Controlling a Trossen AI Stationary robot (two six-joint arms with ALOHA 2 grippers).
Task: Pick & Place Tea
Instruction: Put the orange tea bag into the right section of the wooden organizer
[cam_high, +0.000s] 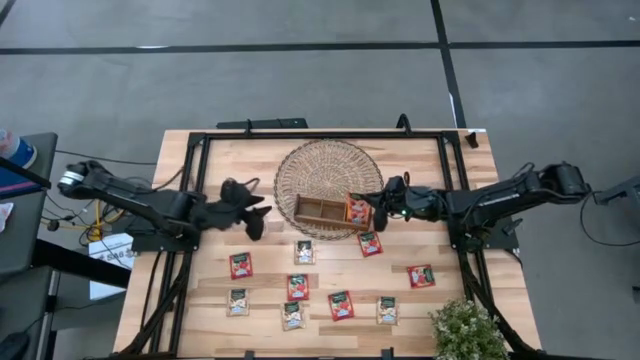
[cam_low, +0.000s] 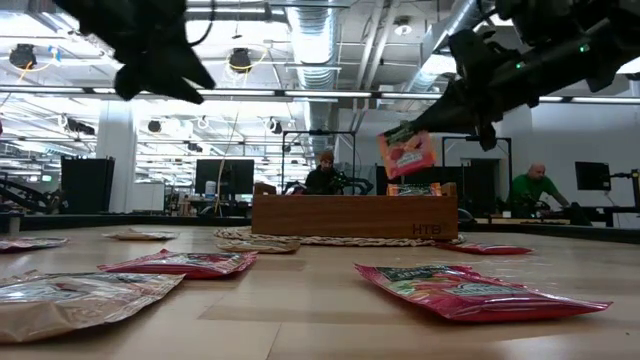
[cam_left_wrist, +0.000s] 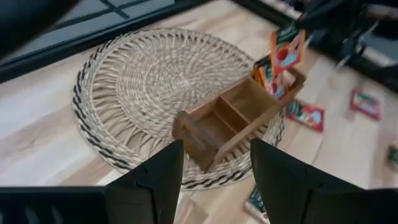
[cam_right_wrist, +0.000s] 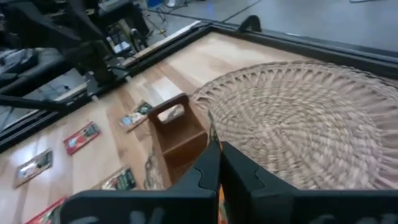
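Sachets lie scattered over the front half of the wooden table (cam_high: 215, 150), some red, some cream with green, all flat and well apart from one another. A brown three-compartment tray (cam_high: 320, 211) sits on the near edge of a round woven mat (cam_high: 325, 175), and its right-hand compartment already holds sachets standing on edge. The right gripper (cam_high: 383, 206) hangs just above that end of the tray with its fingers clenched on a red sachet (cam_low: 406, 152), which dangles tilted from them, clear of the tray top in the low view. The left wrist view shows the same red sachet (cam_left_wrist: 286, 53) upright over the filled end compartment, with the tray (cam_left_wrist: 233, 121) set at an angle on the mat (cam_left_wrist: 134, 81). In the right wrist view the two dark fingers (cam_right_wrist: 208, 165) meet tightly over the tray (cam_right_wrist: 180, 134), with an orange edge of the packet showing beneath them. The left gripper (cam_high: 258, 213) hovers left of the tray over the bare wood beside the mat, its fingers (cam_left_wrist: 158, 180) spread apart and holding nothing. One red sachet (cam_high: 370, 243) lies just in front of the tray's right end; another (cam_high: 421, 275) lies farther right. A leafy plant (cam_high: 467, 330) stands at the front right corner. People sit at desks in the room behind.
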